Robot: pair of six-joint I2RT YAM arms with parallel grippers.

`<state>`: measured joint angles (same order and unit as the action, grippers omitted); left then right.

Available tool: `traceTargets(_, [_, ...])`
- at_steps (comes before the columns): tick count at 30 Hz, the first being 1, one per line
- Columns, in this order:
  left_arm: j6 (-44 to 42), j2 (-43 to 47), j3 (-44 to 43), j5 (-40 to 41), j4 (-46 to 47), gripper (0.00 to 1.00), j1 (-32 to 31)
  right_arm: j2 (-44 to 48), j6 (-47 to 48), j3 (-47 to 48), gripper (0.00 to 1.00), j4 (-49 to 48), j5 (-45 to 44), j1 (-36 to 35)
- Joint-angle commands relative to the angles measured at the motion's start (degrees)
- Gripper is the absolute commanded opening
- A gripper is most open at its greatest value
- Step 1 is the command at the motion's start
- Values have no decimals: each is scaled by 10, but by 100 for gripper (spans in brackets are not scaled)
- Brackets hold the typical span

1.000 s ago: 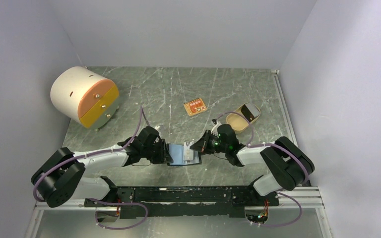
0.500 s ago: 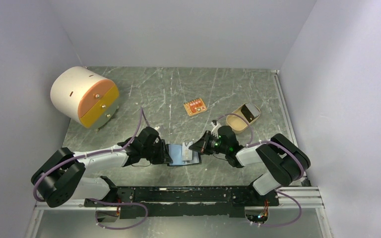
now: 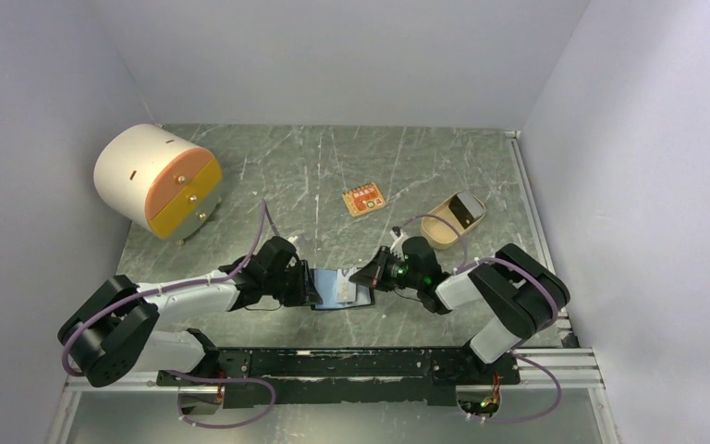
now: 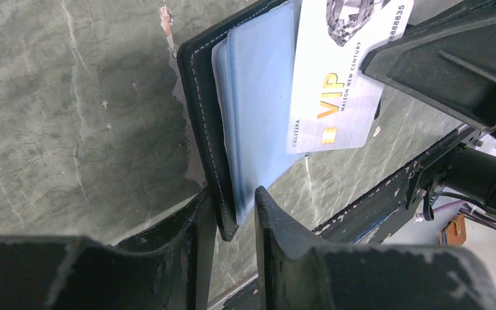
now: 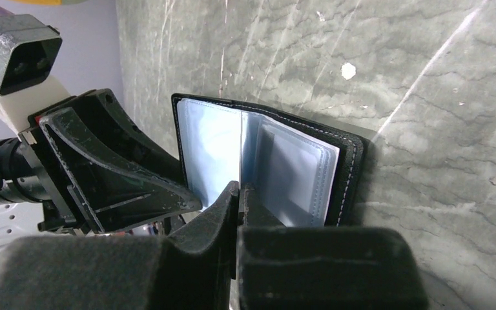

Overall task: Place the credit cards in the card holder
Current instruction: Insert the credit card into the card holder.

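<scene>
One credit card (image 4: 336,84), silvery-faced with gold "VIP" lettering, is pinched at its upper end by the right fingers (image 5: 232,203), which are pressed together with only a thin slit between them. In the left wrist view the card's free end overlaps the outermost bluish sleeve of the card holder (image 4: 258,116). Whether that end has entered a pocket cannot be told.

The card holder lies open on the desk (image 3: 333,166), close to the near edge and between the two arms. Its black stitched cover is spread flat, and the glossy sleeves lie open to both sides of the spine. The left fingers (image 4: 261,219) are clamped on the holder's near corner, one outside the black cover and one against the sleeves.

Farther back on the right sits a tan oval tray (image 3: 444,227) with a second card (image 3: 467,209), dark with a pale border, lying in it. A small orange packet (image 3: 363,200) lies near the middle of the desk, well apart from the holder. At the far left corner stands a white drum (image 3: 139,166) with orange and yellow drawer fronts.
</scene>
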<state>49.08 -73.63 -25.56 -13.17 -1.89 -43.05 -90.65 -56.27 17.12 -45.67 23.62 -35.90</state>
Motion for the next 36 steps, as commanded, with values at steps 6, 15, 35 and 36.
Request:
traceTargets(6, [-6, -15, -16, -8, 23, 33, 3, -27, -10, -4, 8, -37, 12, -16])
traceTargets(15, [-8, -24, -22, -6, 22, 32, 4, -9, 13, 4, 2, 24, 13, -16])
traceTargets(35, [-15, -25, -31, -3, 10, 32, 4, -45, 53, 44, 16, 60, 33, -16])
traceTargets(36, [-14, -24, -31, -2, 10, 32, 4, -38, 60, 48, 17, 79, 25, -16])
